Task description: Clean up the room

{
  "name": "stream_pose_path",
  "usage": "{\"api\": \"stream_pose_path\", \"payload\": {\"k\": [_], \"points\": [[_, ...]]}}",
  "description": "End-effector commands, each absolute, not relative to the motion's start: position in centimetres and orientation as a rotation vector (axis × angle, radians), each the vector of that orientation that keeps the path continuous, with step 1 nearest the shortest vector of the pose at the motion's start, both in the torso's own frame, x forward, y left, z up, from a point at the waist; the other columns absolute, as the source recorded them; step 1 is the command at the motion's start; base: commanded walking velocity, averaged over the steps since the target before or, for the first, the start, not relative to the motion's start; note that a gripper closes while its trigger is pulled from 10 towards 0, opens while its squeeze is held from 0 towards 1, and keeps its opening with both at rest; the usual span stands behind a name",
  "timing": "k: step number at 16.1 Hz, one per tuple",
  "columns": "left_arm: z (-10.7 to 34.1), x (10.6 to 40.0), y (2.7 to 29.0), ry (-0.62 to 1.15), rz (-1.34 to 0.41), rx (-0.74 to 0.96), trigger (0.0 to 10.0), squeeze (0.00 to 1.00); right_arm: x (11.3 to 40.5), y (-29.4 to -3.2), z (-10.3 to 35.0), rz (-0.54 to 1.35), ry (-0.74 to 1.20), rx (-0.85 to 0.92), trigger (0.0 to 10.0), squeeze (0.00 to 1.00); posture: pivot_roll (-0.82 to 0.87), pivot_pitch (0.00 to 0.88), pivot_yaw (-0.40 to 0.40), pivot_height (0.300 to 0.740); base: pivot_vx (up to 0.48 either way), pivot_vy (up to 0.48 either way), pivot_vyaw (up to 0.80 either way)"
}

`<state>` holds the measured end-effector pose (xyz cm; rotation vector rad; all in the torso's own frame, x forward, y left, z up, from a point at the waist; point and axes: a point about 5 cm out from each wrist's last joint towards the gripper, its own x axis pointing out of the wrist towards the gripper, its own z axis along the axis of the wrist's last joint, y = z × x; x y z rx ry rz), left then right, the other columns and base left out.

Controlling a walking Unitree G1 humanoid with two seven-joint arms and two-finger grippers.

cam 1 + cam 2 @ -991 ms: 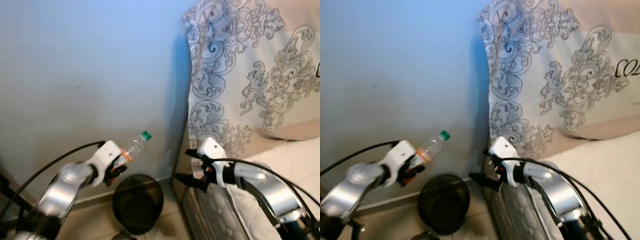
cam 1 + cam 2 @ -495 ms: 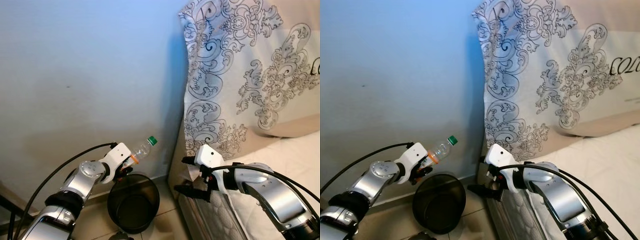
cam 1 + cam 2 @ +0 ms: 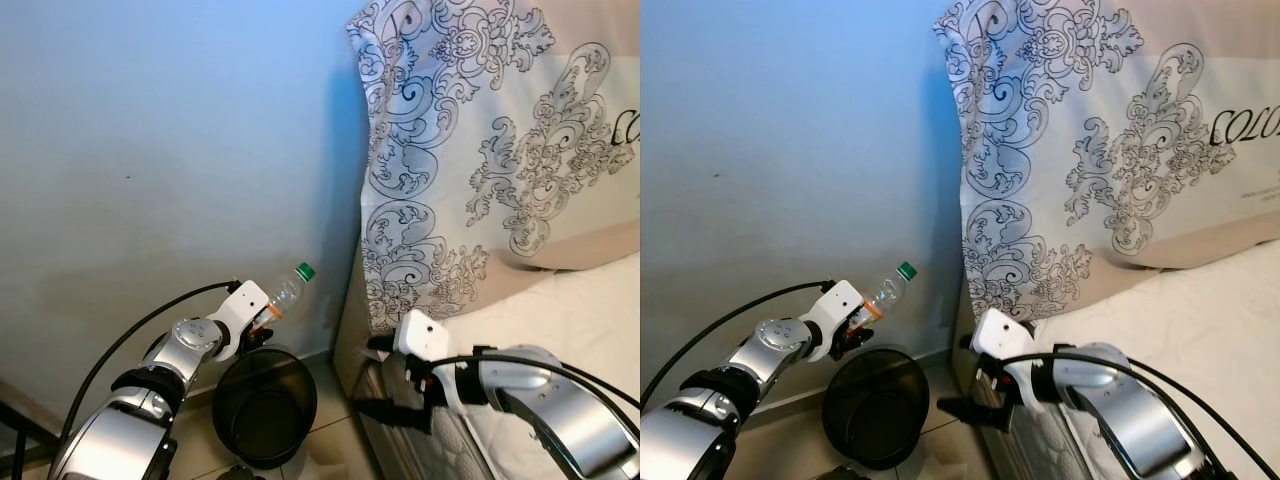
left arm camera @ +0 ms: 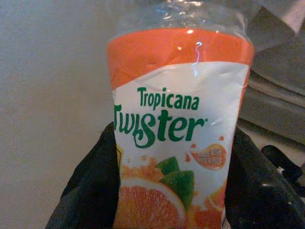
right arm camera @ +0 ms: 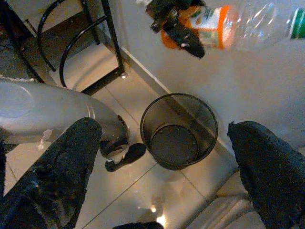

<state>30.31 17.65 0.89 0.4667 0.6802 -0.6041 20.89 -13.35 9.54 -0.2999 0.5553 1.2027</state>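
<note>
A clear plastic Tropicana Twister bottle [image 3: 284, 295] with a green cap and an orange label [image 4: 178, 138] points up toward the wall. My left gripper [image 3: 256, 326] is shut on its lower half, black fingers [image 4: 88, 191] on either side of the label. It hangs just above a black mesh wastebasket [image 3: 235, 440] that stands on the floor between wall and bed. The bin [image 5: 205, 119] and the bottle [image 5: 224, 26] also appear in the right wrist view. My right gripper [image 3: 382, 380] is open and holds nothing, low beside the bed's edge, right of the bin.
A bed with a white mattress [image 3: 590, 310] and a large patterned pillow [image 3: 480, 150] takes up the right side. A pale blue wall [image 3: 150, 150] stands close ahead. On the tiled floor are a black metal frame [image 5: 90, 43] and my silver leg [image 5: 43, 112].
The left arm has stretched out a little, carrying the bottle further over the bin. My right gripper has shifted a little beside the bed. The camera has shifted slightly.
</note>
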Motion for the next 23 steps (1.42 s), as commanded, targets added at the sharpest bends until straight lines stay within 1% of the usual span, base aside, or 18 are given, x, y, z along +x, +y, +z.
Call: {"api": "stream_pose_path", "payload": {"k": [1,2,15,17,18,19,21,22,23], "points": [[1.5,30.9,17.4,0.648,-0.597,0.490,10.0,0.97,20.9,-13.6,10.0,1.199,0.552,-0.310,10.0,0.00,-0.15,0.014,-0.016,0.740,0.000,0.000,0.00],[1.5,30.9,17.5,0.650,-0.595,0.494,10.0,1.00,20.7,-13.6,10.0,1.200,0.556,-0.309,10.0,0.00,-0.15,0.015,-0.015,0.740,0.000,0.000,0.00],[0.9,30.4,18.3,0.682,-0.581,0.499,10.0,1.00,20.6,-14.0,10.4,1.220,0.581,-0.288,10.0,0.00,-0.15,0.000,-0.016,0.740,0.000,0.000,0.00],[1.5,30.9,18.4,0.631,-0.538,0.419,10.0,1.00,20.6,-14.2,10.5,1.185,0.571,-0.272,10.0,0.00,-0.14,0.000,-0.009,0.740,0.000,0.000,0.00],[2.1,31.3,18.0,0.570,-0.514,0.318,10.0,1.00,20.6,-14.4,10.5,1.133,0.561,-0.243,10.0,0.00,-0.14,0.000,0.002,0.740,0.000,0.000,0.00],[2.3,31.4,17.9,0.552,-0.508,0.284,10.0,1.00,20.6,-14.5,10.5,1.119,0.557,-0.232,10.0,0.00,-0.14,0.000,0.002,0.740,0.000,0.000,0.00],[3.6,31.7,16.7,0.430,-0.496,0.056,10.0,1.00,20.9,-14.9,10.6,0.945,0.493,-0.171,10.0,0.00,-0.13,0.000,0.020,0.740,0.000,0.000,0.00],[4.4,31.1,16.1,0.381,-0.502,0.014,10.0,0.88,21.2,-15.4,10.4,0.824,0.475,-0.132,10.0,0.00,-0.12,0.000,0.024,0.740,0.000,0.000,0.00],[5.1,30.5,15.6,0.350,-0.515,-0.003,10.0,0.00,21.3,-15.6,10.3,0.763,0.457,-0.115,10.0,0.00,-0.11,0.000,0.028,0.740,0.000,0.000,0.00]]}}
